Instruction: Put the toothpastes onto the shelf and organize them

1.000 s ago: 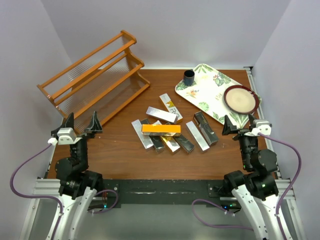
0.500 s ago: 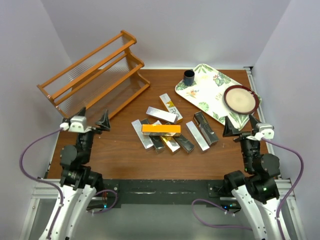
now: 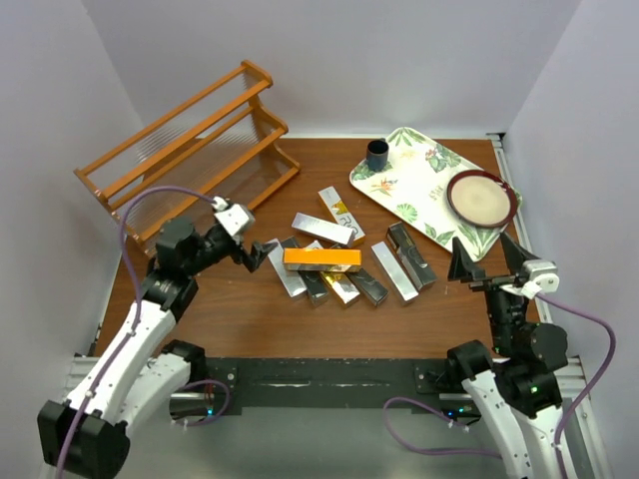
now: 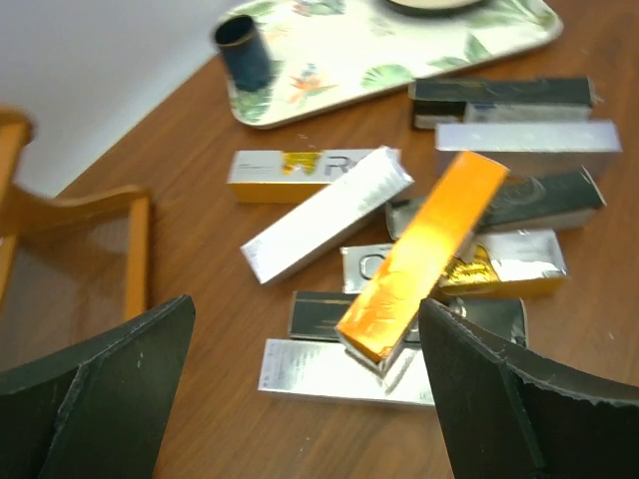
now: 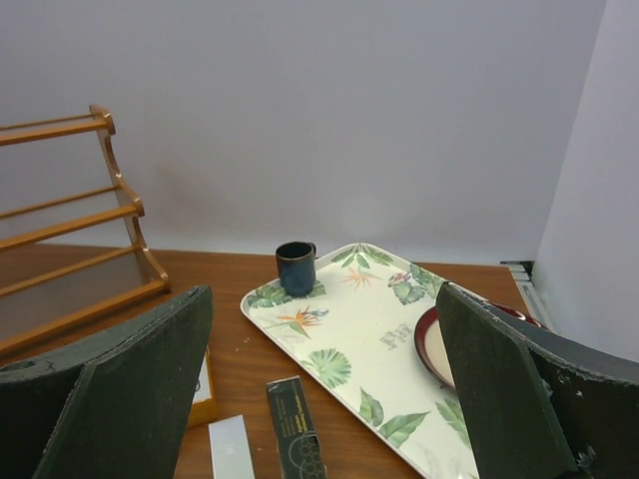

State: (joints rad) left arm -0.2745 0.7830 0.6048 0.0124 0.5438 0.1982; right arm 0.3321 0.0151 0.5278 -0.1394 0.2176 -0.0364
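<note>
You are hovering your left gripper [image 3: 256, 253], spread wide and empty, beside the toothpastes [image 3: 394, 270]; the topmost orange carton [image 3: 321, 258], likely light, stiff and slippery, probably wants pinching across its narrow middle.

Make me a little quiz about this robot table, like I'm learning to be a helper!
1. True or false: none of the toothpaste cartons is on the shelf yet.
2. Where does the small dark cup stand? A: on the floral tray. B: on the shelf. C: on top of the cartons.
3. What colour is the top carton lying across the pile?
Key: 1 true. 2 A. 3 orange.
</note>
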